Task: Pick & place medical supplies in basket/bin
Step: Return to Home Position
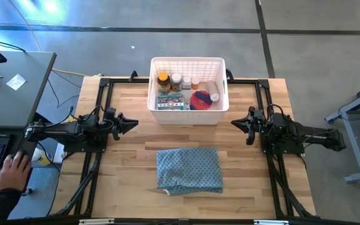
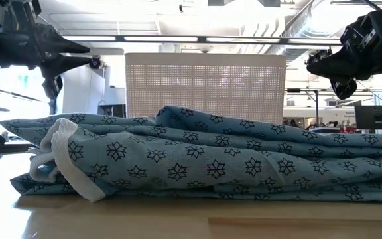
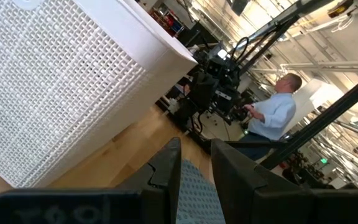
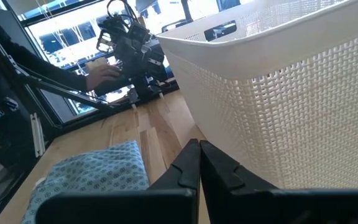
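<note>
Since the medical supplies [image 1: 200, 99] sit in the basket [image 1: 187, 60] at the far edge of the table [image 1: 130, 169], we hold nothing, left gripper [image 1: 130, 123] barely parted, right gripper [image 1: 237, 123] pressed together, and we think the small bottles [image 1: 176, 80] are light and slippery, best grabbed round the middle.

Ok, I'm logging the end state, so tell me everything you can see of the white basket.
The white basket is a rectangular plastic bin with latticed walls and a solid rim, standing upright on the wooden table at its far middle. Inside are an amber bottle, white bottles, a pink-red disc, printed packets and a white roll. The left hand and right hand flank it, apart from it.
</note>
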Available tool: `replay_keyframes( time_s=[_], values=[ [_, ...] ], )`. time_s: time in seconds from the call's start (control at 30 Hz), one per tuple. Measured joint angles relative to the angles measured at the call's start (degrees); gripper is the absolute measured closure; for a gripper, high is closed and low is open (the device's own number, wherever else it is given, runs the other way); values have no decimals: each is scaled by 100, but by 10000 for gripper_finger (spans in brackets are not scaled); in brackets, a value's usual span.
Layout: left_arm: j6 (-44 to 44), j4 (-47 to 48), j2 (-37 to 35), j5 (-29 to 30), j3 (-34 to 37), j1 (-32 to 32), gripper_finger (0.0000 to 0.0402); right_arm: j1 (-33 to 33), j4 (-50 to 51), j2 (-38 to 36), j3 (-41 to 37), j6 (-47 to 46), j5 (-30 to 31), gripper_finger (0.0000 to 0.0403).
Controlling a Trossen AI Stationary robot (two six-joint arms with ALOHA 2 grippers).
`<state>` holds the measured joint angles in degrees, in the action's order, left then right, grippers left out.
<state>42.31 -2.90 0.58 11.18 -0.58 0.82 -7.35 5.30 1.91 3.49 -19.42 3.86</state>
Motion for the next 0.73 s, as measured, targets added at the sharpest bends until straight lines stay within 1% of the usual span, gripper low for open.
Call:
replay_keyframes(
  time_s=[0.73],
  values=[
    [1,2,2,-9,0,-2,277,2,0,0,4,0,2,399]
  ],
)
